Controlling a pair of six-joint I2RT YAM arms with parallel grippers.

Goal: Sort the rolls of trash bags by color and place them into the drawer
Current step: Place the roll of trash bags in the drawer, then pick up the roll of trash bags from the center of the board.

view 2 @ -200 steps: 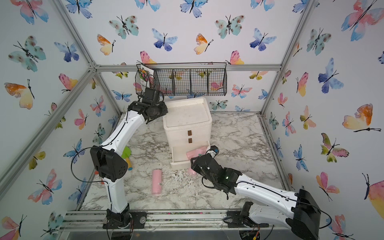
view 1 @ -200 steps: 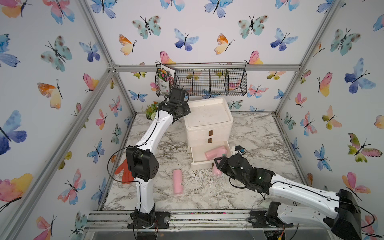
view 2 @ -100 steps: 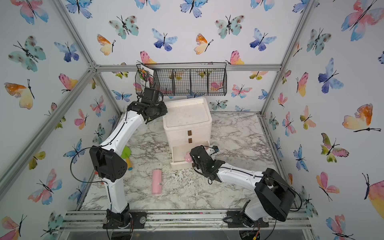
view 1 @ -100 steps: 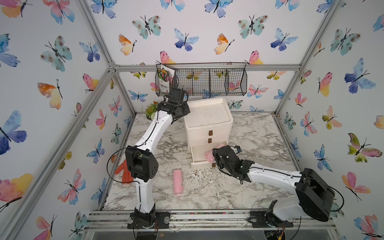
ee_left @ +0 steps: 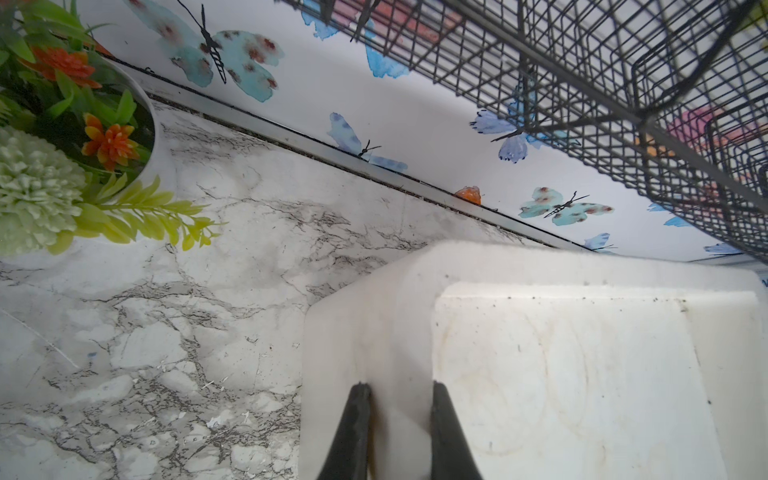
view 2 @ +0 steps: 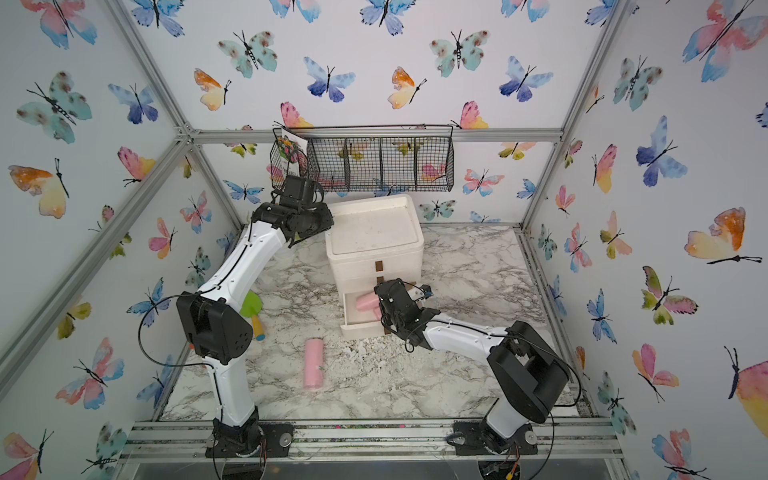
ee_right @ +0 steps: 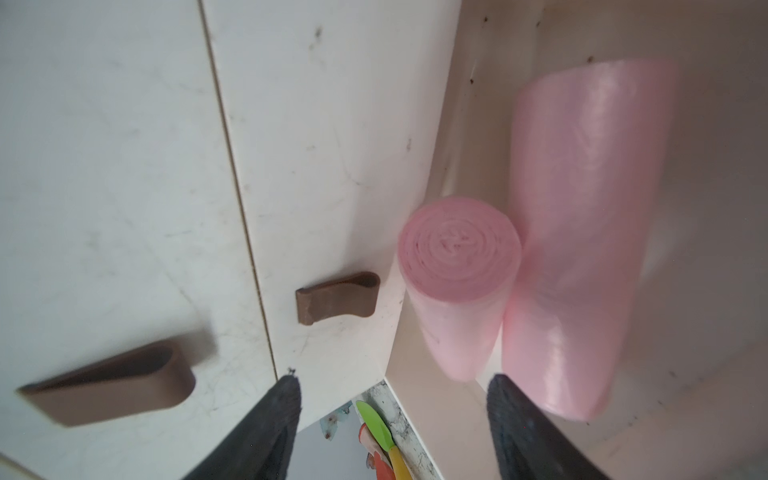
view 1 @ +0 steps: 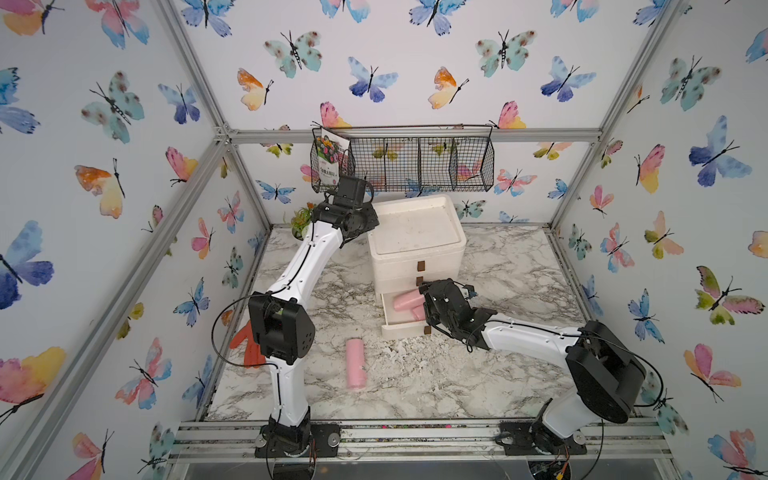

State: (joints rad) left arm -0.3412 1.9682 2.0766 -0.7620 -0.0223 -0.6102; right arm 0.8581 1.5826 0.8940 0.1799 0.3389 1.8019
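Two pale pink rolls of trash bags (ee_right: 457, 266) (ee_right: 582, 232) lie side by side in the open bottom drawer (view 1: 403, 328) of the white cabinet (view 1: 415, 232). They also show in a top view as rolls (view 2: 368, 302). My right gripper (ee_right: 397, 399) hovers over the drawer's right part, open, with nothing between its fingers. A third pink roll (view 1: 356, 363) lies on the marble table in front of the cabinet. My left gripper (ee_left: 402, 399) hovers by the cabinet top's left edge, slightly open, holding nothing.
A black wire basket (view 1: 403, 164) hangs on the back wall above the cabinet. A potted plant (ee_left: 62, 124) stands in the back left corner. An orange glove (view 1: 245, 345) and a green spatula (view 2: 251, 305) lie by the left wall behind the left arm.
My right gripper carried a pink roll from the table up over the drawer and opened. That roll now lies beside the one in the drawer. The left arm has not moved.
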